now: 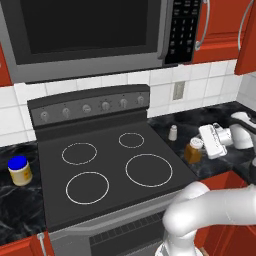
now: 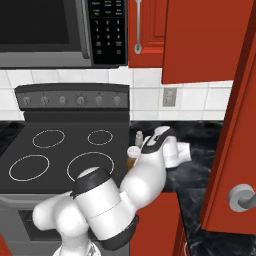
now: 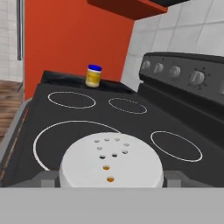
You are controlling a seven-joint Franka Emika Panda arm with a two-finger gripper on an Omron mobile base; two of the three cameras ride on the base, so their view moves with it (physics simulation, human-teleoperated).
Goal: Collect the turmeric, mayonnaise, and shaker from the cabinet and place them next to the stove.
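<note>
The turmeric [image 1: 192, 151] is a small amber jar with a white perforated lid, low at the counter just right of the stove [image 1: 107, 150]. My gripper [image 1: 196, 145] reaches in from the right and is shut on it. In the hand view the lid [image 3: 111, 164] sits between both fingertips [image 3: 46, 178]. Behind it on the same counter stands the small pale shaker [image 1: 172, 132], also seen in the right base view [image 2: 139, 136]. On the counter left of the stove is the blue-lidded mayonnaise [image 1: 20, 170], far across the burners in the hand view [image 3: 93, 75]. The red cabinet [image 2: 200, 40] hangs above right.
A black microwave [image 1: 90, 30] hangs over the stove. An open red cabinet door [image 2: 235, 125] with a silver handle [image 2: 242, 197] juts out on the right. The dark marble counter [image 1: 220, 165] runs right of the stove, with a wall outlet [image 1: 178, 90] behind it.
</note>
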